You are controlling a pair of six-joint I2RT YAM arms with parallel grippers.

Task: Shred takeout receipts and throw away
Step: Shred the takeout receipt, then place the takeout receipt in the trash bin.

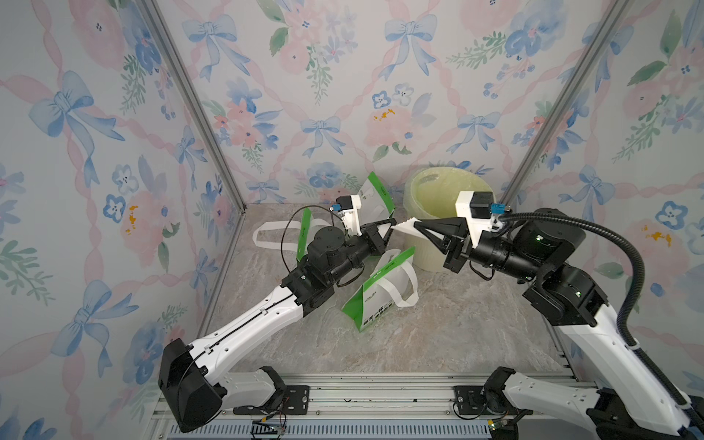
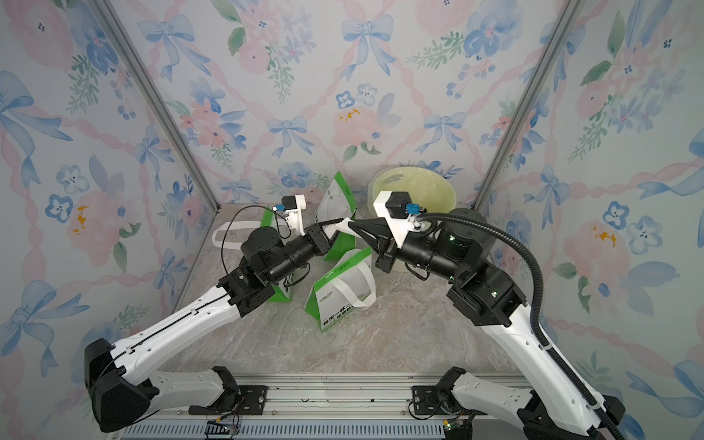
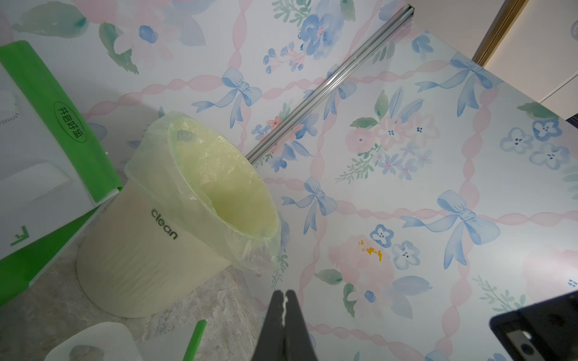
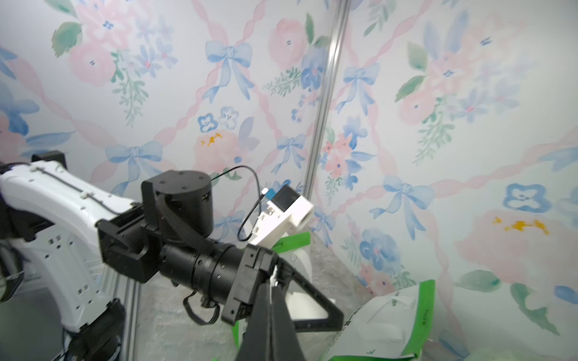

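Note:
One takeout receipt (image 1: 404, 229), a small white slip, is torn in two, with a piece in each of my two grippers in both top views (image 2: 342, 228), just in front of the bin. My left gripper (image 1: 392, 225) is shut on one piece and my right gripper (image 1: 418, 224) is shut on the other, higher up. In the left wrist view a thin white edge of paper shows between the shut fingers of the left gripper (image 3: 284, 297). The right gripper (image 4: 271, 285) also pinches a white sliver. No other receipts show.
A pale yellow bin (image 1: 423, 253) with a green liner, marked "clean" (image 3: 147, 259), stands at the back right. Three green-and-white bags surround the arms: one upright behind (image 1: 375, 196), one behind the left arm (image 1: 304, 234), one lying in front (image 1: 381, 295). Floral walls enclose three sides.

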